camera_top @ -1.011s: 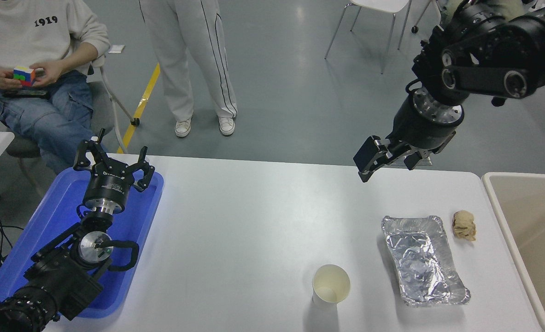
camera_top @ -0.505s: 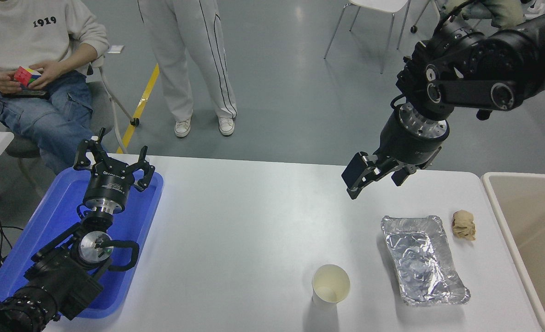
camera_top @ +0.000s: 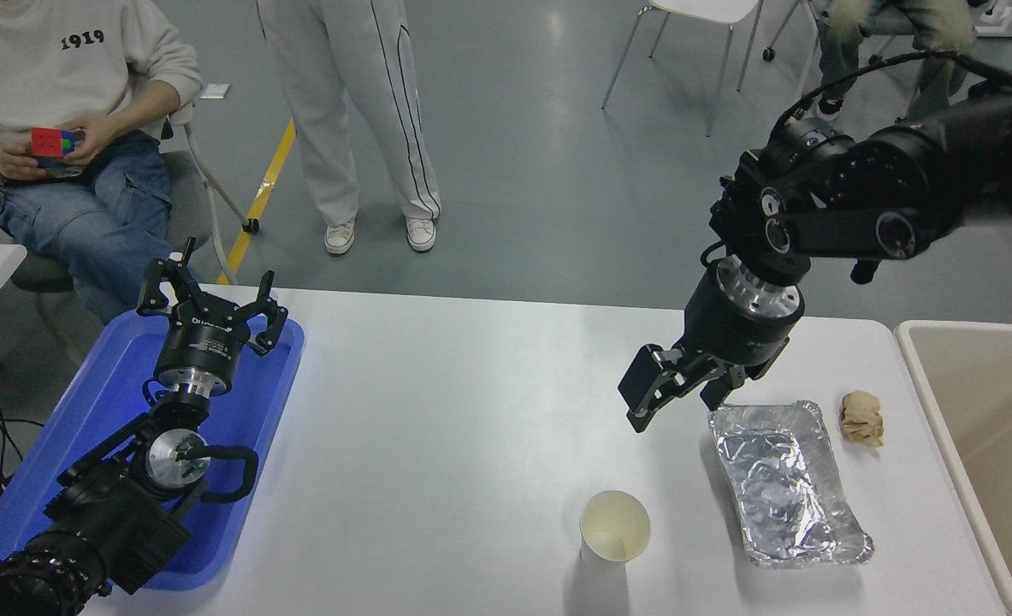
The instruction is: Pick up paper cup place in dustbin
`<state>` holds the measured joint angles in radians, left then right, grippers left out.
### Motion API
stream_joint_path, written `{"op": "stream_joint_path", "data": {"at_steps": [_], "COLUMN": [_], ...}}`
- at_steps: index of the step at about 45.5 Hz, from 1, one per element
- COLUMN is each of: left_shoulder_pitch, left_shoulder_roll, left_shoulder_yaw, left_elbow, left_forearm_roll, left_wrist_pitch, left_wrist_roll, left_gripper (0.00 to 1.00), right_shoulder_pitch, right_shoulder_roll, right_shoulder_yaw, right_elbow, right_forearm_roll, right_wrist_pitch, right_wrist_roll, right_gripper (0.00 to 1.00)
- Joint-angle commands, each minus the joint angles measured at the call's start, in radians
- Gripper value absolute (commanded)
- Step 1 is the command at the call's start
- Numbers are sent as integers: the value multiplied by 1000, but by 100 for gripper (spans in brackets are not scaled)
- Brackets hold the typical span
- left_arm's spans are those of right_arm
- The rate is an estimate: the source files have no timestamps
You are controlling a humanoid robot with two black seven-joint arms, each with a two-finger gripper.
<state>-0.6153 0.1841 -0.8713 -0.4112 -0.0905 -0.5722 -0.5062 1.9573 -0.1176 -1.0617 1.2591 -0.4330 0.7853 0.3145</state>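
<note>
Step in hand is judged to be the approach for the pick; nothing is gripped yet. The paper cup (camera_top: 614, 529) is seen upright on the white bench (camera_top: 437, 411), near the front edge, mouth up, cream inside showing and seemingly empty. The right hand (camera_top: 672, 395) is held above the bench, beyond the cup and just left of the foil tray (camera_top: 786, 483); its fingers are spread apart and nothing is carried between them. The cup is apart from the foil tray, with a bare strip of bench between them. For a clean pick, the hand would best be brought toward the robot and lowered so that the fingers straddle the cup wall below the rim, with light closing pressure, since a thin paper wall is likely to be crushed or tipped. The tray's near corner should be kept clear during descent. The dustbin (camera_top: 923, 368) is noted at the bench's right edge, its thick pale rim in view; the visible part of its inside looks bare, the rest being cut off. The foil tray appears to hold nothing. A crumpled paper ball (camera_top: 861, 418) lies between tray and bin. The left hand (camera_top: 210, 295) is parked, open, over the blue tray (camera_top: 103, 402), in which nothing else can be made out.
</note>
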Motion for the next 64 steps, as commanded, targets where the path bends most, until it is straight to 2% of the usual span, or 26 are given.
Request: {"op": "stream_joint_path", "data": {"at_steps": [1, 9, 15, 19, 42, 47, 59, 64], "left_shoulder_pitch": [0, 0, 0, 0, 0, 0, 0, 0], "left_shoulder_roll": [0, 0, 0, 0, 0, 0, 0, 0], "left_shoulder_yaw": [0, 0, 0, 0, 0, 0, 0, 0], "left_elbow": [0, 0, 0, 0, 0, 0, 0, 0], "left_forearm_roll": [0, 0, 0, 0, 0, 0, 0, 0], "left_wrist_pitch": [0, 0, 0, 0, 0, 0, 0, 0], "left_wrist_roll": [0, 0, 0, 0, 0, 0, 0, 0], "left_gripper": [100, 100, 100, 100, 100, 100, 100, 100], "right_shoulder_pitch": [-101, -170, -210, -236, -351, -362, -426, -442], "right_shoulder_roll": [-1, 3, 6, 10, 18, 18, 52, 58], "right_shoulder_yaw": [8, 0, -9, -11, -6, -4, 6, 8], "right_elbow": [-4, -7, -9, -9, -18, -27, -73, -84], "right_forearm_roll": [0, -3, 5, 7, 19, 20, 26, 34], "right_wrist_pitch": [-1, -119, -230, -273, -366, -393, -403, -403], "right_wrist_roll": [-2, -6, -43, -51, -51, -51, -51, -51], "right_gripper": [91, 90, 90, 91, 90, 83, 82, 60]}}
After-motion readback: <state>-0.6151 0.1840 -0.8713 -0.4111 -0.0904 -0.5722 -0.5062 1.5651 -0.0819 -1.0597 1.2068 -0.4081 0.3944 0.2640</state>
